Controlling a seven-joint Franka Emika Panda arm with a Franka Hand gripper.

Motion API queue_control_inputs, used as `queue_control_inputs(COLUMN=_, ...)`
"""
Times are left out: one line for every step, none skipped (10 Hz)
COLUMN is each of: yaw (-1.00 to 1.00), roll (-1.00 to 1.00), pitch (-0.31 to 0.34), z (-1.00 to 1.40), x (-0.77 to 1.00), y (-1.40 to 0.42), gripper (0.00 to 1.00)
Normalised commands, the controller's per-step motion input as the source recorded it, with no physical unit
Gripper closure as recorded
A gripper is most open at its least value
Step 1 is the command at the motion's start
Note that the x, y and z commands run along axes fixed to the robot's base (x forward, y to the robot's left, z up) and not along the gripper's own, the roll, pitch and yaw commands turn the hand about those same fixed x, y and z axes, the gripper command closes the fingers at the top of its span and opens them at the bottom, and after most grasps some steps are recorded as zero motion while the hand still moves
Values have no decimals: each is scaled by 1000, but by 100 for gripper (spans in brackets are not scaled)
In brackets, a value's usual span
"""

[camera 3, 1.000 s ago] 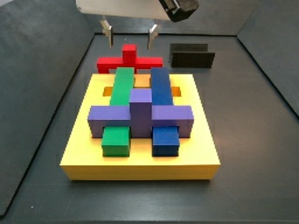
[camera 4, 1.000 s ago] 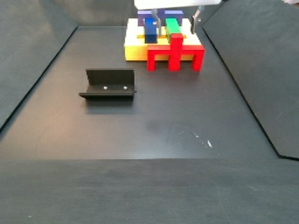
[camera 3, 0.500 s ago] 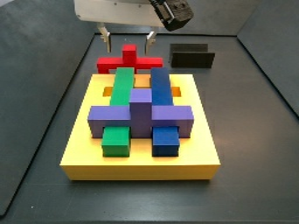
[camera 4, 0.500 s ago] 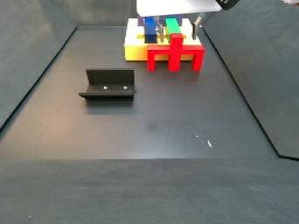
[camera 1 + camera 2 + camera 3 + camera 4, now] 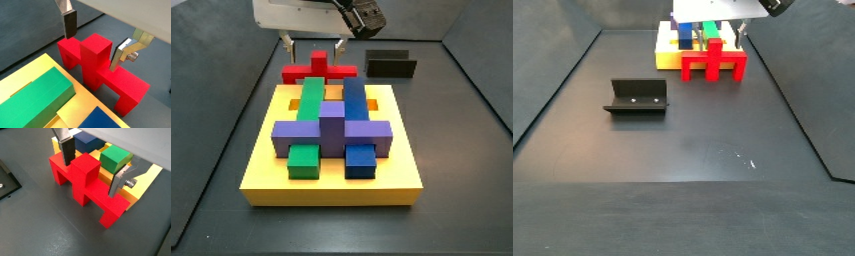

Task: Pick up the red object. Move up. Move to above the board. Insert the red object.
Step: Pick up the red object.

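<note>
Gripper (image 5: 93, 169) hanging open over the red object (image 5: 87, 185), one finger on each side of the raised stem and neither pad touching it, so nothing is being held. The red object is standing on its legs on the dark surface (image 5: 700, 140), just beside the far edge of the board (image 5: 331, 185) in a side view, and appears to be touching or nearly touching it (contact cannot be confirmed).

Risks, as judged from this pose: in both wrist views the fingers (image 5: 70, 22) are sitting unevenly about the stem, one looking closer to it than the other, so a closing stroke may be pushing the piece sideways before both pads are bearing. A shove toward the board could be jamming the red object against the yellow edge or tipping it on its short legs. A descent that is too shallow may be leaving the pads only on the stem's top, inviting slip or rotation on lifting; a tilted piece would then be failing to meet its orange slot (image 5: 366, 104). The green bar (image 5: 310, 100) and blue bar (image 5: 353, 98) are lying close by.
</note>
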Motion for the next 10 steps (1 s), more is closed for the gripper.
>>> queue_control_inputs(yaw=-43, roll=0, pitch=0, z=-11, x=71, y=-126, gripper=0)
queue_control_inputs(yaw=-83, roll=0, pitch=0, z=0, x=149, y=-123, gripper=0)
queue_control_inputs(yaw=-63, roll=0, pitch=0, z=0, x=40, y=0, gripper=0)
queue_control_inputs(yaw=0, roll=0, pitch=0, z=0, x=-3, y=49, gripper=0)
queue_control_inputs(yaw=0, roll=61, pitch=0, z=-97, x=0, y=77, gripper=0)
queue_control_inputs(yaw=0, roll=44, pitch=0, z=-60, x=0, y=60, gripper=0)
queue_control_inputs(yaw=0, roll=0, pitch=0, z=0, x=0, y=0, gripper=0)
queue_control_inputs(yaw=0, roll=0, pitch=0, z=0, x=0, y=0, gripper=100)
queue_control_inputs(yaw=0, roll=0, pitch=0, z=0, x=0, y=0, gripper=100)
queue_control_inputs(yaw=0, roll=0, pitch=0, z=0, x=0, y=0, gripper=100)
